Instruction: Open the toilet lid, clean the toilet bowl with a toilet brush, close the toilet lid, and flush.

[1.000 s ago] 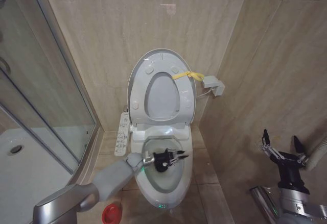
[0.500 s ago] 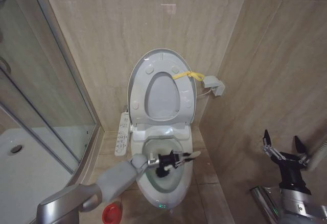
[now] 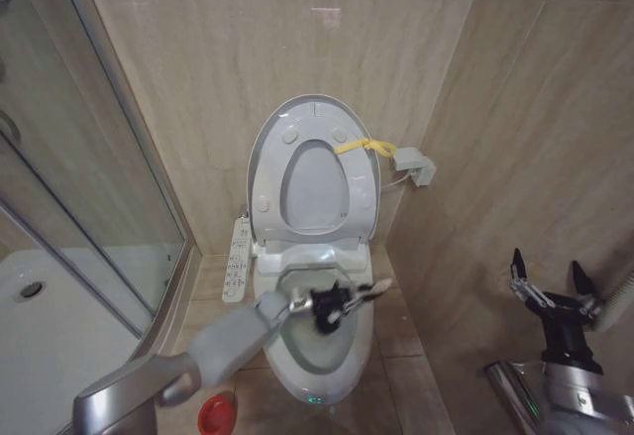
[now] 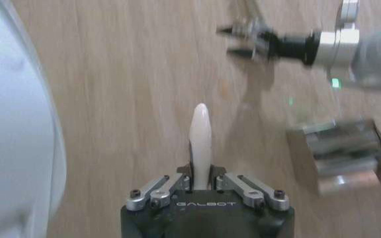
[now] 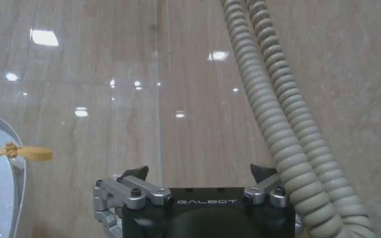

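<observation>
The toilet lid [image 3: 317, 187] stands raised against the back wall, a yellow strap [image 3: 363, 146] tied at its edge. Below it the white toilet bowl [image 3: 363, 348] lies open, a green light [image 3: 313, 399] on its front. My left gripper [image 3: 333, 305] reaches in over the bowl, shut on the toilet brush's cream handle [image 3: 372, 288]. In the left wrist view that handle [image 4: 200, 134] sticks out between the fingers of the left gripper [image 4: 202, 176]. The bristle head is hidden by the gripper. My right gripper [image 3: 547, 278] [image 5: 200, 171] waits open by the right wall.
A red brush holder [image 3: 216, 415] sits on the floor left of the bowl. The glass shower wall [image 3: 99, 197] and white shower tray [image 3: 50, 326] close the left side. A control panel [image 3: 236, 257] hangs beside the toilet. Corrugated hoses [image 5: 277, 99] run past my right wrist.
My left gripper has shifted slightly toward the back of the bowl with the brush, and the handle's end has swung up and to the right. The right arm has stayed put.
</observation>
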`<state>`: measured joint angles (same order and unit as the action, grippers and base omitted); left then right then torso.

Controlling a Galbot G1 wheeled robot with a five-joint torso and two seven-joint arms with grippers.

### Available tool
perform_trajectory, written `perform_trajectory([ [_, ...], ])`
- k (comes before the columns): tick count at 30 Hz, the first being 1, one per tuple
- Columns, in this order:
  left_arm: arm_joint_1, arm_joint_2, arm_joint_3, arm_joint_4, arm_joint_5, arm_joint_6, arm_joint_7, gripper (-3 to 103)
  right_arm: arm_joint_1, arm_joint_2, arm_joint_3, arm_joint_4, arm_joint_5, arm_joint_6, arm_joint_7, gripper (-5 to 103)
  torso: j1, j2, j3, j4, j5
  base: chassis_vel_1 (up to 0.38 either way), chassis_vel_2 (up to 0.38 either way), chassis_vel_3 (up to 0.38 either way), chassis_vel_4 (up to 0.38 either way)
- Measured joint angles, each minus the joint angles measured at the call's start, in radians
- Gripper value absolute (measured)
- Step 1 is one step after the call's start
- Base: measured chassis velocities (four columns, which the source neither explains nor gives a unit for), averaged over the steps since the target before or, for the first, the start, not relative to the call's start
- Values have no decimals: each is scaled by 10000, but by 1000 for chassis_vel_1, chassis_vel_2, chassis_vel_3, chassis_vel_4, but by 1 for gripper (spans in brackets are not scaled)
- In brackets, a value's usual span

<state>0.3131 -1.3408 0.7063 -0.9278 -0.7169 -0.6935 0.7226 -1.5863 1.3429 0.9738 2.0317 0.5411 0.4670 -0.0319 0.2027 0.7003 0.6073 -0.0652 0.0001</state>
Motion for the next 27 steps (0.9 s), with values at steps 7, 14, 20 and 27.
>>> perform_trajectory([
  [7, 650, 441, -69, 750, 553, -125, 213, 17, -484, 147, 50, 227, -7, 91, 21, 100, 2, -3, 5, 13, 5, 0, 0, 0, 0],
  [14, 45, 94, 333, -91, 46, -31, 66, 17, -63, 135, -7, 185, -31, -108, 47, 100, 0, 0, 0, 0, -3, 0, 0, 0, 0],
  [20, 336, 222, 210, 826, 464, -185, 293, 17, -185, 136, -35, 7, -94, 28, 33, 100, 4, -2, 4, 19, 8, 0, 0, 0, 0],
  [27, 144, 289, 232, 142, 90, -15, 62, 17, -266, 167, 23, 210, -44, 50, 37, 100, 1, -1, 3, 11, 5, 0, 0, 0, 0],
])
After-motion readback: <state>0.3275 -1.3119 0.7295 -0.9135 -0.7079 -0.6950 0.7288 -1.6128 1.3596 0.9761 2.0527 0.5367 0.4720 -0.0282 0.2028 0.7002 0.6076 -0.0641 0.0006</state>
